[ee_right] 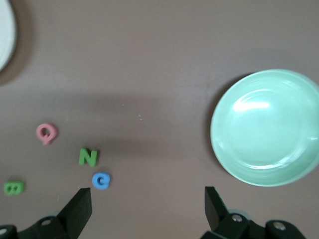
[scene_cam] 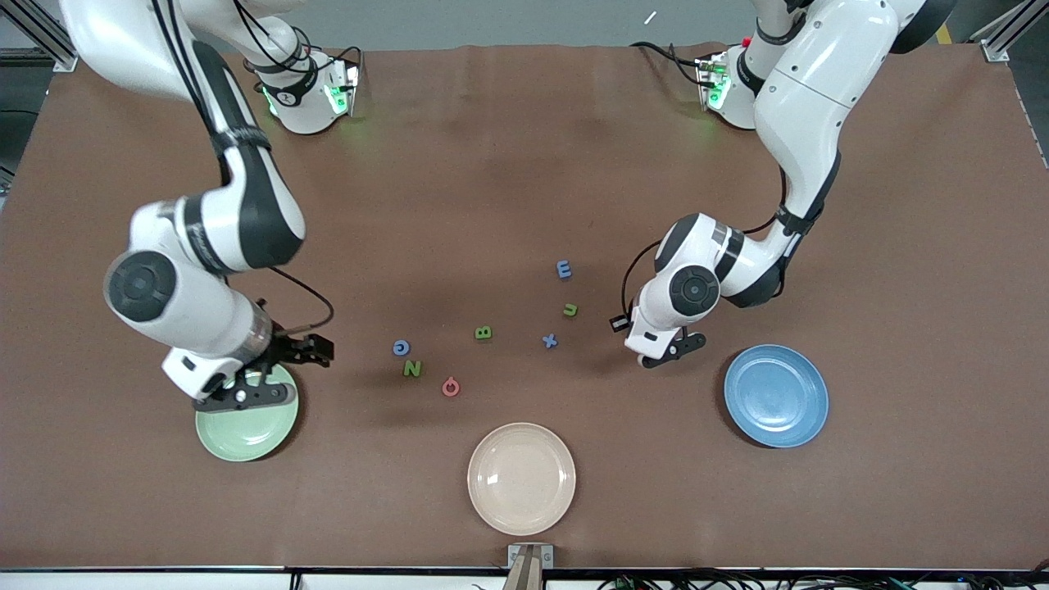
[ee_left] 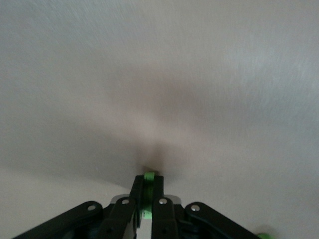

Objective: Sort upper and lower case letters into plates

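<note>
We count seven letters (scene_cam: 483, 332) lying on the surface (scene_cam: 459, 180). An eighth, green letter (ee_left: 148, 176) sits pinched. We see three plates (scene_cam: 774, 396).

A robotics lab: two bench-mounted arms (scene_cam: 205, 229), aluminium framing (scene_cam: 1004, 37), brown-covered table (scene_cam: 492, 164).

Glossy white arms, black joint bands, black cables; bases seemingly lit green.

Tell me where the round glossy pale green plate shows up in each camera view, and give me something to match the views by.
Front view: the pale green plate sits toward the right arm's end of the table, partly covered by the right gripper.
Right wrist view: it fills one side of the picture, empty.
Left wrist view: not in it.
Shared landmark: the small flat green letter N, with the blue letter G beside it.
</note>
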`<state>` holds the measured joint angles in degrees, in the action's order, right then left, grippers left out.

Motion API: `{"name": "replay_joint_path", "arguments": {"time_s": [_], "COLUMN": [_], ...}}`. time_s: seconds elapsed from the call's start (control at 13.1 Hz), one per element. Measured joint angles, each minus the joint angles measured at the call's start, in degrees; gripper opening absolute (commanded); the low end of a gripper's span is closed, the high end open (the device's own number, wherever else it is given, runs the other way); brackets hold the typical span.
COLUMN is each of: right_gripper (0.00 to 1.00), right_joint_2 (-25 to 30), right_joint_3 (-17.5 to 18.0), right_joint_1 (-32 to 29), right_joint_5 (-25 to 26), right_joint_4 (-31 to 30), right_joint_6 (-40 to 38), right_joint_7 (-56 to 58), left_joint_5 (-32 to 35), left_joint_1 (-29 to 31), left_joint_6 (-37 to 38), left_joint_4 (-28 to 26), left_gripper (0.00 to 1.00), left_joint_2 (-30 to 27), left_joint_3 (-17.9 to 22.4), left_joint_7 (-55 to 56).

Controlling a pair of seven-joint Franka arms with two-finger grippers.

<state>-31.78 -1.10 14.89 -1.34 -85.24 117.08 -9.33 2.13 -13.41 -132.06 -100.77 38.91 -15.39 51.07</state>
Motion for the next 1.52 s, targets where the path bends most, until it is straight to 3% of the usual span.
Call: {"name": "replay_joint_path", "arguments": {"time_s": [0.38,0.53,0.61,0.68,0.76,1.07,1.29,1.52], "right_gripper": [1.0,1.0,1.0,1.0,1.0,1.0,0.96,0.6], "right_joint_2": [-9.4,-11.6,-12.4,-13.1,-13.6,-15.1,-16.6,-16.6], "right_joint_3": [0.0,0.0,0.0,0.0,0.0,0.0,-0.3,-0.3], "right_joint_1": [5.2,6.7,7.3,7.7,8.2,10.5,10.6,10.6], "right_joint_5": [0.0,-0.8,-1.9,-3.2,-4.7,-7.0,-6.8,-6.3], "right_joint_4": [0.1,0.2,0.2,0.2,0.2,0.1,0.1,0.1], "right_joint_6": [9.4,12.0,13.0,13.4,13.7,14.9,15.3,15.2], "right_joint_7": [-11.8,-14.3,-14.8,-14.9,-14.9,-15.1,-14.8,-14.7], "left_joint_5": [7.6,8.9,8.9,8.9,9.0,9.0,9.0,9.0], "left_joint_1": [2.1,6.2,8.5,10.2,11.5,12.5,7.1,-2.7], "left_joint_6": [0.1,0.1,0.1,0.1,0.1,-0.1,2.0,2.9], "left_joint_4": [1.6,3.2,3.5,3.6,3.7,4.9,5.8,5.8], "left_gripper": [0.01,0.04,0.18,0.52,1.0,1.0,0.98,0.92], "left_joint_2": [-3.8,-3.9,-3.9,-3.5,-2.8,-0.5,-1.0,-1.1], "left_joint_3": [9.5,10.7,10.8,10.8,10.9,10.0,7.5,6.6], "left_joint_7": [-0.6,-3.7,-6.2,-8.5,-9.6,-9.3,-1.5,9.6]}}
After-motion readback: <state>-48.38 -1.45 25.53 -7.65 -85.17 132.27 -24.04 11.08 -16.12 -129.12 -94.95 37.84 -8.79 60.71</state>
